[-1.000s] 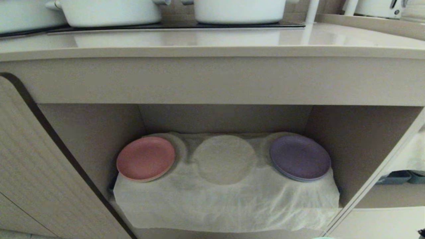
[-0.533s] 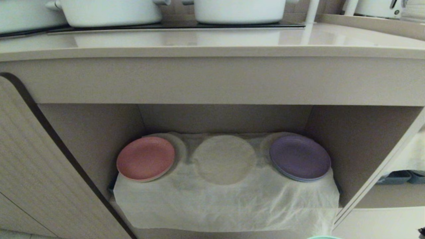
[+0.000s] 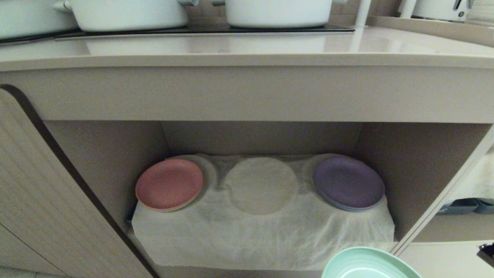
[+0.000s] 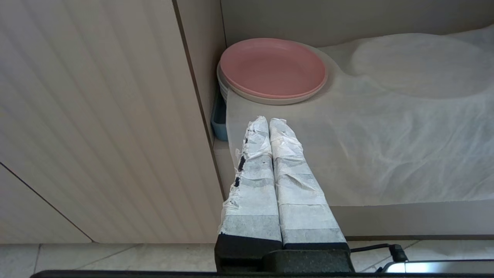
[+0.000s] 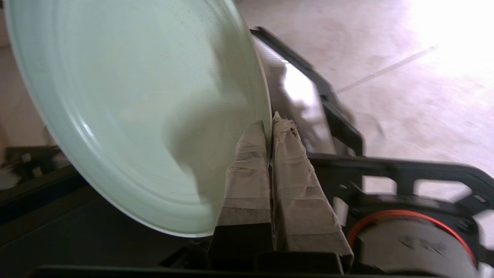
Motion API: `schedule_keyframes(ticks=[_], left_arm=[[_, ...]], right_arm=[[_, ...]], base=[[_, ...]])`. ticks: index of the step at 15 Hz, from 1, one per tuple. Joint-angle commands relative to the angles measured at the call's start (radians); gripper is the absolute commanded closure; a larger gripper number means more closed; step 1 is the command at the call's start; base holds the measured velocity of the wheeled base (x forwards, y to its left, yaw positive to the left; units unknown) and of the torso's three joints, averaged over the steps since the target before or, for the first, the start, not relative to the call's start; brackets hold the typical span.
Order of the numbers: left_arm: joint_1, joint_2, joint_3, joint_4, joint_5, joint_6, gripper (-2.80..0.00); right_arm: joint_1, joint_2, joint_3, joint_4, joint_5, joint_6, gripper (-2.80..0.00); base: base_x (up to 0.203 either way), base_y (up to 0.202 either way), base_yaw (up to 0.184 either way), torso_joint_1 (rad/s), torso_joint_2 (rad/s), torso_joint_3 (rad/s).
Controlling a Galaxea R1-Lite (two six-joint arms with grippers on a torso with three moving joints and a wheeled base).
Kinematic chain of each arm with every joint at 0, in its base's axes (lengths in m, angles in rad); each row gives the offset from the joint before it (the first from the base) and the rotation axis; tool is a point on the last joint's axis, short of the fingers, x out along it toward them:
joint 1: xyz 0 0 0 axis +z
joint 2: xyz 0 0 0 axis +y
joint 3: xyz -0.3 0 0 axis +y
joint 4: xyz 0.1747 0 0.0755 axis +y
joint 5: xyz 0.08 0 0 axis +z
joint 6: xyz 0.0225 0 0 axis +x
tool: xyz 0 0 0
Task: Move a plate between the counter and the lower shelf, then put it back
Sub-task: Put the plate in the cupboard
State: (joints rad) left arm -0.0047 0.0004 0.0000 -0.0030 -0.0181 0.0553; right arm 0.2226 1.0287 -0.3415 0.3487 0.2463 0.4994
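Observation:
The mint-green plate [image 3: 366,264] rises into the head view at the bottom right, below and in front of the lower shelf [image 3: 266,235]. In the right wrist view my right gripper [image 5: 269,124] is shut on the rim of the plate [image 5: 131,112], which stands tilted on edge beside the fingers. The counter [image 3: 247,46] runs across the top of the head view. My left gripper [image 4: 269,120] is shut and empty, parked low before the shelf's left end, near the pink plate [image 4: 272,67].
On the shelf's white cloth a pink plate [image 3: 169,184] lies at the left, a purple plate [image 3: 348,183] at the right, and a round covered bump [image 3: 261,185] between them. White pots [image 3: 127,13] stand on the hob. A cabinet door [image 3: 46,200] stands at the left.
The mint-green plate has risen into the head view at the bottom right, from a sliver to a broad arc. The shelf and its plates have not moved.

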Motion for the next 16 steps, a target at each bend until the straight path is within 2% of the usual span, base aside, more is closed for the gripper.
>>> schedule_keyframes(ticks=[1,10,16], left_arm=[[0.000,0.000,0.000,0.000,0.001,0.000,0.00],[0.000,0.000,0.000,0.000,0.000,0.000,0.00],[0.000,0.000,0.000,0.000,0.000,0.000,0.00]], right_arm=[[0.000,0.034,-0.001,-0.025,0.019,0.002,0.00],[0.000,0.211,-0.025,-0.170,0.077,0.008,0.00],[0.001,0.337,-0.123,-0.204,0.077,0.045,0.00]], base=[[0.000,0.000,0.000,0.000,0.00,0.000],[0.000,0.000,0.000,0.000,0.00,0.000],[0.000,0.000,0.000,0.000,0.00,0.000]])
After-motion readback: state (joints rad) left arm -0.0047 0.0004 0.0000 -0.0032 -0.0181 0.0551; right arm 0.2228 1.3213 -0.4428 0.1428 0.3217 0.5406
